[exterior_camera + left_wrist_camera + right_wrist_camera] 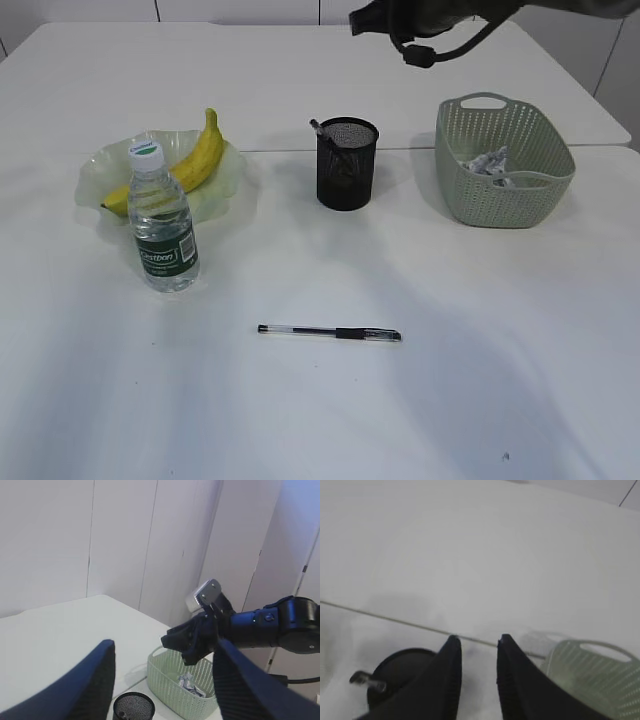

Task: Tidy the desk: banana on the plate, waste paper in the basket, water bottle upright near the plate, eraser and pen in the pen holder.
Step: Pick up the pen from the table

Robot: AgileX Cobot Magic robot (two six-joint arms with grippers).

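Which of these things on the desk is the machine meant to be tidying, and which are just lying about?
Part of the job:
banana on the plate
water bottle, upright beside the plate
pen, lying loose on the desk
pen holder, something dark sticking out
basket holding waste paper

Just lying about:
nothing; only the desk itself

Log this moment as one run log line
yellow banana: on plate | clear water bottle: upright | black pen: on table | both grippers: raised, empty
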